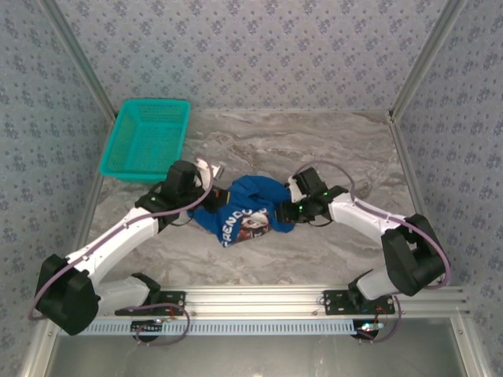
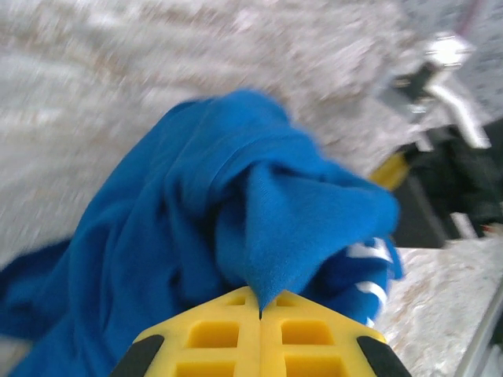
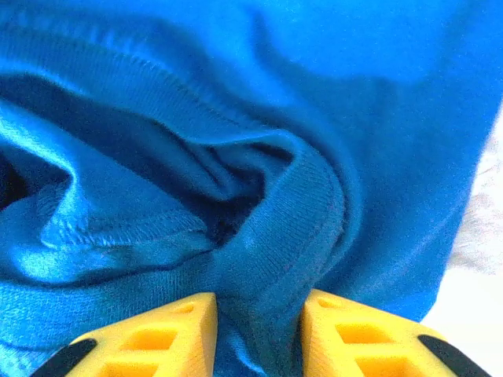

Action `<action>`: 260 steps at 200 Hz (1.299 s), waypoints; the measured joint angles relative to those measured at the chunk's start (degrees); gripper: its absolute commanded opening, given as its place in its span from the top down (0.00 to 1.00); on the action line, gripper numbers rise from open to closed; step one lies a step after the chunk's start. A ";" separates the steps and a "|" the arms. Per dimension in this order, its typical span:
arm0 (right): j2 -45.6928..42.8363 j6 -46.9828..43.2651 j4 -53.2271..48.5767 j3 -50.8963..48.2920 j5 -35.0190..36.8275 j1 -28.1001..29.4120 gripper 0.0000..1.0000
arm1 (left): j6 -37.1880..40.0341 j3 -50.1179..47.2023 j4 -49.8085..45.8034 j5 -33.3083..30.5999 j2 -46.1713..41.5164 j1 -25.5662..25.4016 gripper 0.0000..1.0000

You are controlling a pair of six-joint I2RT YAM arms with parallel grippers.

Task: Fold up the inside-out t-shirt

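Blue t-shirt [image 2: 236, 196] in left pincer [image 2: 261, 310]

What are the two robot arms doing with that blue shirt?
Two robot arms are working on a crumpled blue t-shirt in the middle of the table. The left gripper is pinching a peak of cloth shut. The right gripper has a ribbed edge between its fingers. Nothing is folded yet.

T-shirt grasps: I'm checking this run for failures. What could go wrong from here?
1. The left gripper is shut on just a thin peak of the t-shirt; lifting could pull it free.
2. The right gripper straddles a thick ribbed fold, so it might catch several layers, leaving the shirt bunched.
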 measured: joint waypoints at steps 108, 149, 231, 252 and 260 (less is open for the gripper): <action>1.18 -2.89 1.57 3.32 8.13 -1.97 0.45 | -7.78 -9.53 -2.10 -1.18 -2.45 3.04 0.98; 1.90 -0.31 5.33 -0.15 0.13 -2.05 0.61 | -7.80 -9.53 -1.33 -1.01 -2.43 3.04 0.98; -7.93 -4.83 -0.28 8.26 -1.49 -11.10 1.00 | -8.87 -1.49 1.68 -5.29 -5.31 3.04 1.00; -21.24 -7.39 4.17 18.80 1.33 -15.26 1.00 | -8.79 6.80 9.35 -8.52 -9.75 2.99 1.00; -24.13 -8.22 5.88 22.86 1.86 -15.52 1.00 | -8.35 10.12 12.76 -9.51 -11.21 2.73 1.00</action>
